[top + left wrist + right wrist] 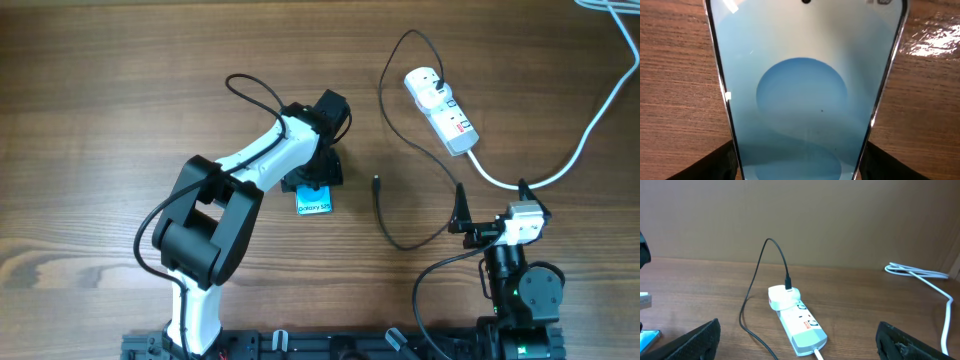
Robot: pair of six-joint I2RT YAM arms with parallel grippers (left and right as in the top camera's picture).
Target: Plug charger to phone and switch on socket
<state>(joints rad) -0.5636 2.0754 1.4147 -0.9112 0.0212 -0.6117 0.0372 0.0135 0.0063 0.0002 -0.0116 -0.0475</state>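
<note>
I have the left gripper (315,180) reached out to the centre of the frame, and its fingers (705,167) are closing on both long edges of the phone (805,100), not yet clamped on it. The turquoise screen fills the left wrist view, and in the overhead view its lower end pokes out just below the gripper. I judge the coming hold is meant to steady the phone so its port can take the plug. The charger (377,186) lies loose on the table (100,100), its connector tip just right of centre and well apart from the phone. From there the thin cable sags down the frame, then runs up and loops into the white adapter (785,297) at the top end of the socket (443,110), upper right. So the mains end is already seated, and only the phone end and the switch are left to do. The right gripper (463,212) waits at lower right near the cable's slack. Its fingers (695,340) are spread wide and hold nothing, which I take as readiness to pick up the tip. The socket's thick white cord (590,140) sweeps off the right edge. The surface is dark wood grain with a patch of glare (935,40) beside the phone. Behind the table the right wrist view shows only a plain brown wall (800,215).
</note>
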